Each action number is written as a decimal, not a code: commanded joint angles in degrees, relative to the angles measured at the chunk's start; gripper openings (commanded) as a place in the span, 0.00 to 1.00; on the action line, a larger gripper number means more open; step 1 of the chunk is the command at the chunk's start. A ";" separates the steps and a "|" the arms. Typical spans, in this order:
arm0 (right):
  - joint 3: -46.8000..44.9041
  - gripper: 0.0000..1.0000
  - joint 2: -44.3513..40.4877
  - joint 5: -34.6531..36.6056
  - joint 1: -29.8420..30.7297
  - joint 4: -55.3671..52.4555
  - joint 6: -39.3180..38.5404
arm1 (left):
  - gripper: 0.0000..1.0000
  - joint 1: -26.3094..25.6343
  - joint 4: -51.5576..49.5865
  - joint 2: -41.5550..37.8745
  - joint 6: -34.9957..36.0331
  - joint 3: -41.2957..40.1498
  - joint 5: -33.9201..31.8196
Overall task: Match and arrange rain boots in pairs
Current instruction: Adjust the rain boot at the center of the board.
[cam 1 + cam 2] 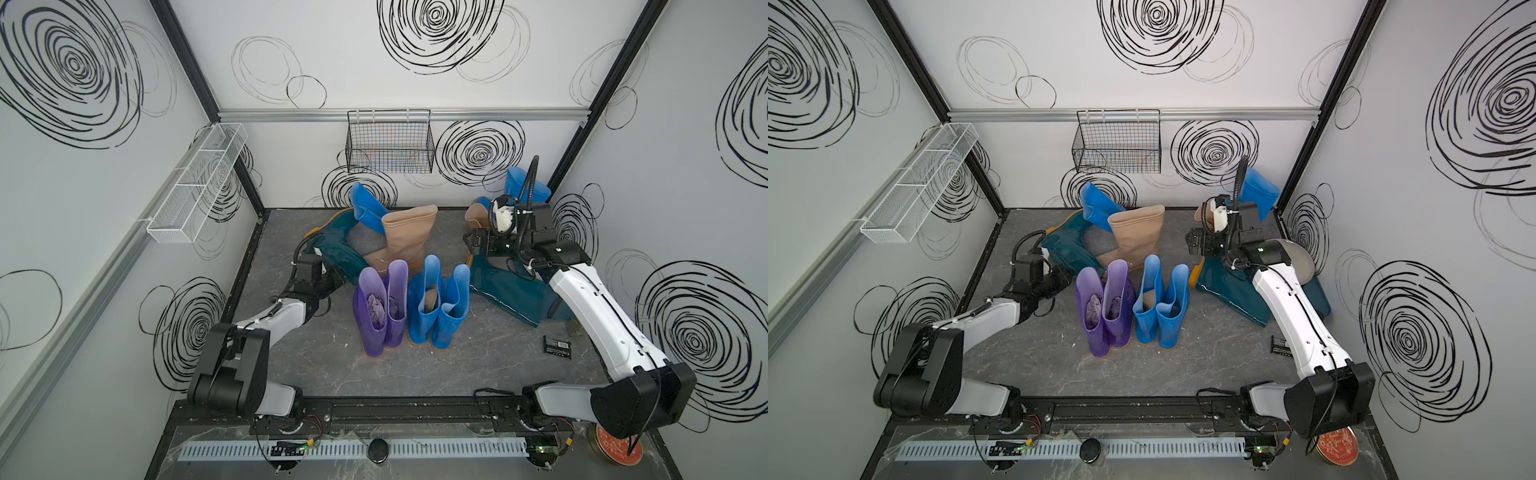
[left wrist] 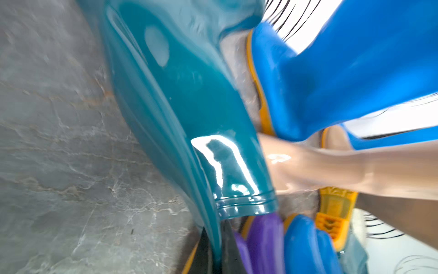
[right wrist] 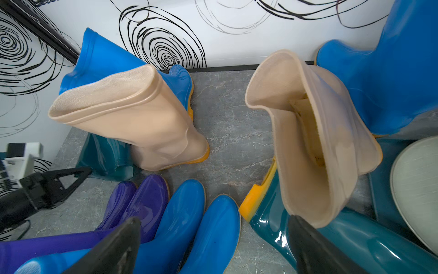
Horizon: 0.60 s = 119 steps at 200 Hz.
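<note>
Glossy dark teal rubber boot lies flat centre-left in both top views; its mate lies flat centre-right. Upright tan rubber boot and leaning bright blue rubber boot crowd the centre-left one's shaft. Left gripper: jaws together, pinching that boot's cuff edge. Lift cuff first, then drag slowly, clear of the standing purple rubber boots. Right gripper: jaws wide apart, empty.

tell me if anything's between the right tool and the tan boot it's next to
Nothing visible does. In the right wrist view the open right tool hangs right at the cuff of the tan boot, with no other thing in the gap. The dark teal boot lies alongside that boot, not between.
</note>
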 commanded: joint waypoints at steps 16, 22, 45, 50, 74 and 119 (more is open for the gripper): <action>-0.61 1.00 -0.97 -1.69 -0.15 1.24 -0.94 | 0.00 2.40 -0.59 -9.67 -2.13 9.31 -2.99; -0.58 1.00 -1.06 -1.90 -0.15 1.24 -0.89 | 0.00 2.71 -0.75 -10.30 -3.09 10.06 -3.13; -0.40 1.00 -1.32 -2.87 -0.17 1.27 -0.88 | 0.00 3.15 1.07 -11.95 -8.70 10.96 -3.99; -0.35 1.00 -1.41 -2.98 -0.16 1.12 -0.82 | 0.00 3.16 2.10 -12.34 -10.05 10.67 -4.21; -0.24 1.00 -2.09 -3.32 -0.18 0.68 -0.90 | 0.00 3.33 4.34 -14.40 -15.08 9.08 -6.36; -0.99 1.00 -3.16 -3.93 -0.14 0.41 -0.79 | 0.00 5.18 6.75 -21.69 -22.87 0.14 -10.77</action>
